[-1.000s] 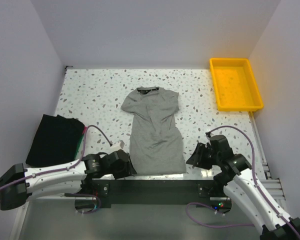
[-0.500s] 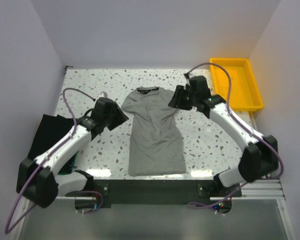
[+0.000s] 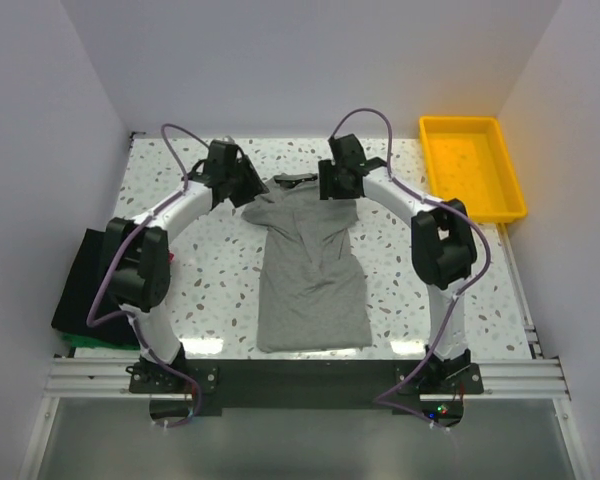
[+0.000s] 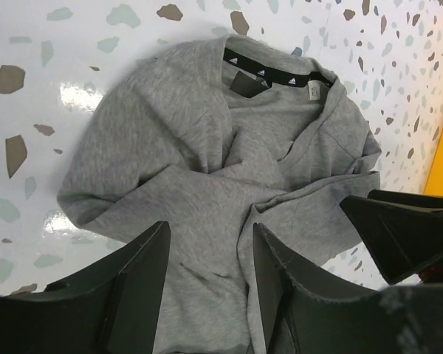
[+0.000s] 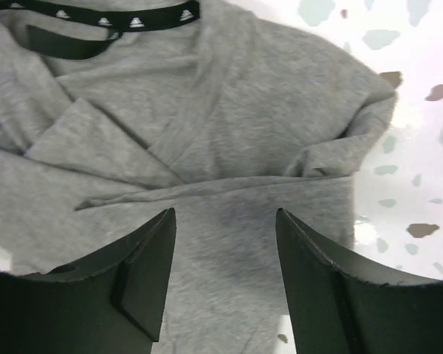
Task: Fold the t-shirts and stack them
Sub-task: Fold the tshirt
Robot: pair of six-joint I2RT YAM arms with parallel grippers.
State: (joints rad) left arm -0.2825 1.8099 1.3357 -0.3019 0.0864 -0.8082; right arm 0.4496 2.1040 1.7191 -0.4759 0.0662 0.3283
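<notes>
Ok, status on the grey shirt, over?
Left hand, right hand open above the shoulders. Grey t-shirt lies lengthwise, sleeves out to the sides. Nothing on top of it.

- My top view looks steeply down from high behind the near edge, far off, taking in the whole tabletop (image 3: 220, 280).
- Both wrist views face down, close, and share the grey t-shirt (image 4: 199, 169) at its collar end.

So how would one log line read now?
grey t-shirt: flat, sleeves out to the sides | left pincer: open over one shoulder | right pincer: open over the other | nothing gripped
</notes>
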